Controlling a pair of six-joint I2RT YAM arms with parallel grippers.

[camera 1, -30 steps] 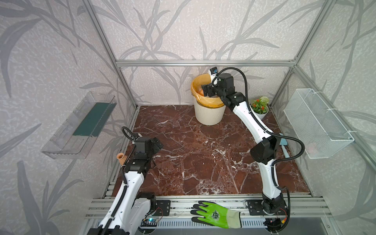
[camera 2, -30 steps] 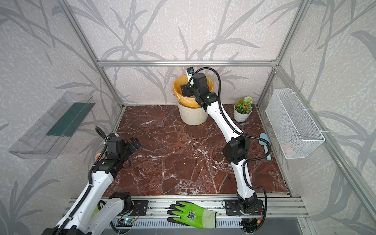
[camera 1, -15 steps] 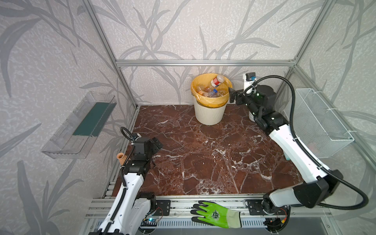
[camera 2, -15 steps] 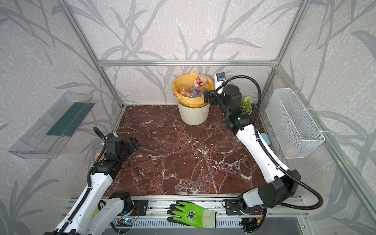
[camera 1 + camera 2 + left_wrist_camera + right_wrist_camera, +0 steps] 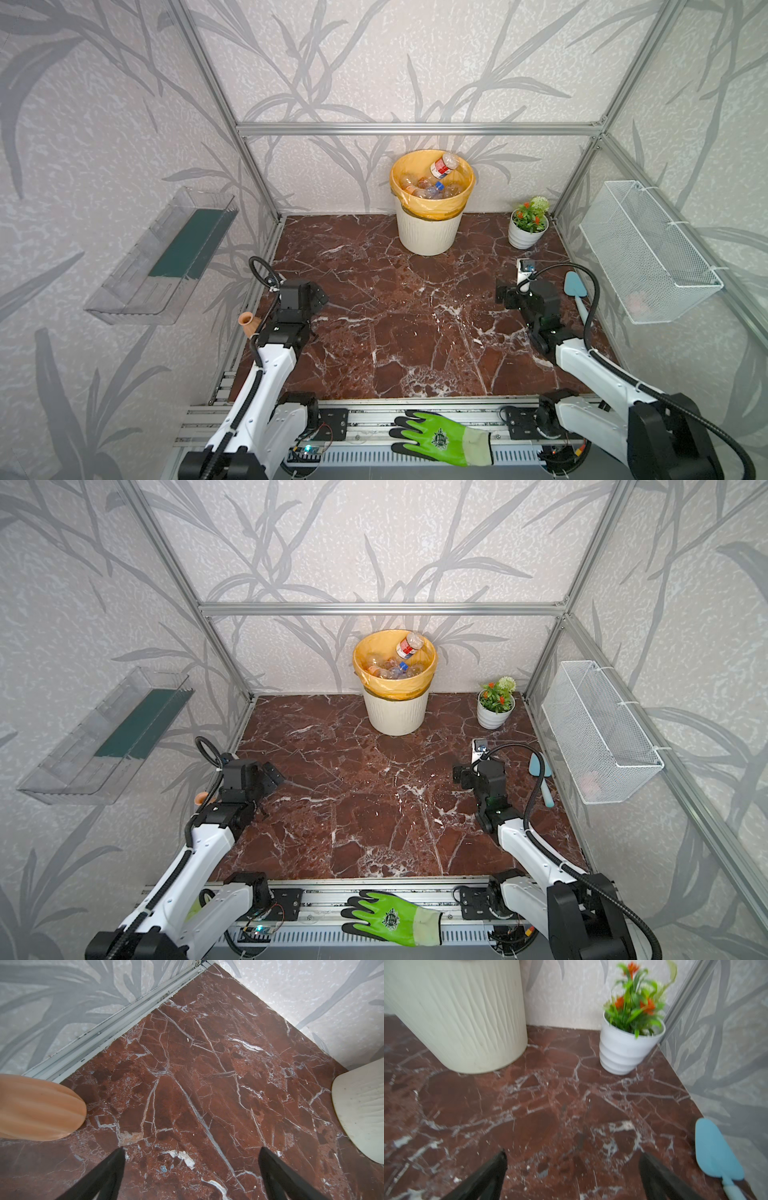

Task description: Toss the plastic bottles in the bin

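Retracting: right tool [image 5: 573,1153] spread wide, back from bin [image 5: 430,232] | plastic bottles [image 5: 443,166] inside

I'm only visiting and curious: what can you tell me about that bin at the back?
The bin is a cream-white round bucket, seemingly plastic, with wavy ribbed walls. A yellow-orange bag lines it and folds over the rim. It stands upright on the reddish marble table by the back wall, apart from the small flowerpot. Clear bottles lie piled inside; one bottle, red-and-white labelled, leans against the far inner side.
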